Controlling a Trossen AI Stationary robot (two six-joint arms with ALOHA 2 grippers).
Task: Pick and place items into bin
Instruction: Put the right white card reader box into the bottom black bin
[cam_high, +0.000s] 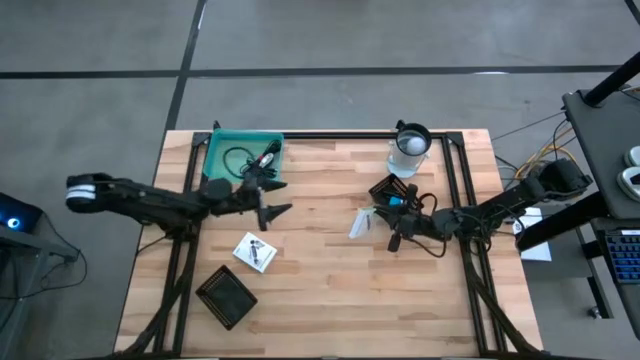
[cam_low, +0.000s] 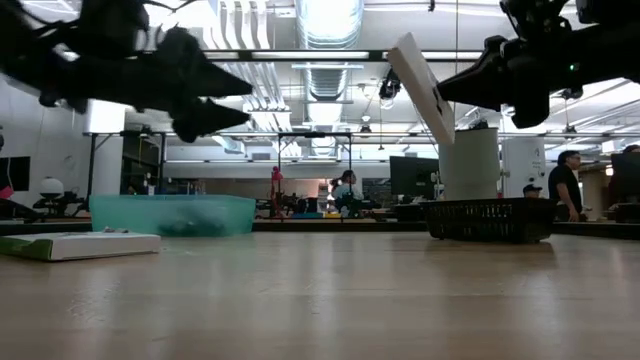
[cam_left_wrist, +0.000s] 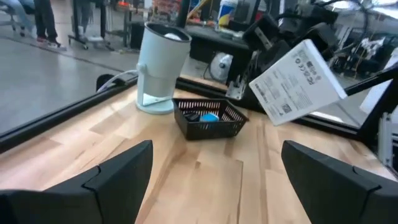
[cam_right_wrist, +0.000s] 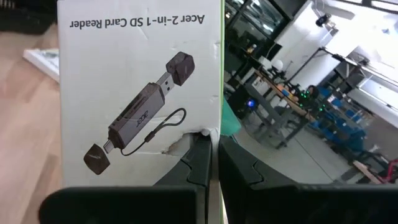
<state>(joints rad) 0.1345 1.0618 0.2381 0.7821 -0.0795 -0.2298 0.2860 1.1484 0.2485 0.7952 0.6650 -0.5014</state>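
Observation:
My right gripper (cam_high: 378, 222) hovers over the table's middle, right of centre, shut on a flat white printed packet (cam_high: 360, 223) marked as an SD card reader (cam_right_wrist: 140, 93). My left gripper (cam_high: 284, 197) is open and empty, in the air just near of the green bin (cam_high: 222, 150), which holds thin black cables (cam_high: 243, 160). A second white packet (cam_high: 254, 251) lies flat on the wood near the left gripper. The left wrist view shows the held packet (cam_left_wrist: 301, 81) ahead of the open fingers. My right gripper pinches the white packet between its two fingers at one edge (cam_right_wrist: 208, 132), where the card is torn or dented. The fingers (cam_right_wrist: 198, 163) reach level from the table's right side. The packet is lifted clear and stands on edge, tilted (cam_low: 423, 88).
A black mesh basket (cam_high: 393, 192) with a blue thing inside sits just far of the right gripper. Behind it stands the opaque white cup with a white ball (cam_high: 410, 148). A flat black square thing (cam_high: 226, 296) lies near the table's near left corner. People stand in the room beyond (cam_low: 565, 185).

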